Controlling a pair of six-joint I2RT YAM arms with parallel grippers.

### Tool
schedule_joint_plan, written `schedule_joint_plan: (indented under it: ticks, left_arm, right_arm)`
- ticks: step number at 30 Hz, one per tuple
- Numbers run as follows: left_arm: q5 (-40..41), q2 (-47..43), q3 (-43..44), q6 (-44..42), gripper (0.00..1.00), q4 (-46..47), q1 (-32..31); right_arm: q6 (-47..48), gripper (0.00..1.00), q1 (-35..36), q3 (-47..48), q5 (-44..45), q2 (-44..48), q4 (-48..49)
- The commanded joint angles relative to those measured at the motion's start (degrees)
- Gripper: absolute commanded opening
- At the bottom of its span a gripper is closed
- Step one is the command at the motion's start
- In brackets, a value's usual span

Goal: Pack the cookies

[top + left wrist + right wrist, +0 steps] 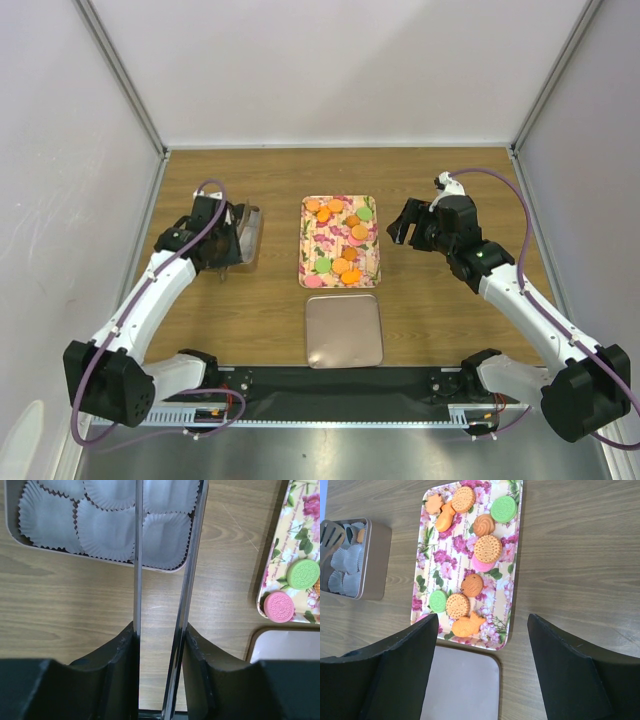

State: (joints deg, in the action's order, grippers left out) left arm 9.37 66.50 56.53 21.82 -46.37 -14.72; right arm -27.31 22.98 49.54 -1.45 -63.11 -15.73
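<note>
From above we see the cookies [341,266], mostly orange with a few green, scattered over the floral tray [310,245] in the middle of the wooden table [250,300]. A plain metal lid [343,330] lies flat just at the tray's near end. The left gripper [230,245] sits left of the tray, right beside a metal tin [252,230]. The right gripper [400,228] hangs off the tray's right side, apart from it, with its jaws spread. In the left wrist view we find the left gripper's fingers [122,645] pressed in on a pair of metal tongs [138,555]. The two thin arms of the tongs run edge-on, slightly apart, up over the tin and its white paper cups [100,525], and their tips are cut off at the top of the picture. At the right a green cookie [303,574] and a pink cookie [278,606] lie at a corner of the tray, with the lid just below them. In the right wrist view we look down between the right gripper's widely parted fingers [405,665], which hold nothing. Below them the cookies lie along the tray: round, star and fish shapes, orange, green and pink. At the far left the slotted head of the tongs hangs over the tin's paper cups, and one small orange piece among the cups looks to us like a cookie.
</note>
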Motion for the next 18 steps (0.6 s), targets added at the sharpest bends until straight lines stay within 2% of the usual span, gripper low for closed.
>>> schedule_joint_plan:
  ticks: [1,18]
  left_arm:
    - [-3.21,-0.24,-0.46,-1.61,0.42,3.56,1.27]
    - [-4.44,5.92,0.33,-2.93,0.42,6.82,2.94]
  right_arm:
    - [0.33,0.78,-0.31,0.56,-0.57,-0.08,1.31]
    - [0.42,0.78,-0.31,0.47,-0.39,-0.08,1.40]
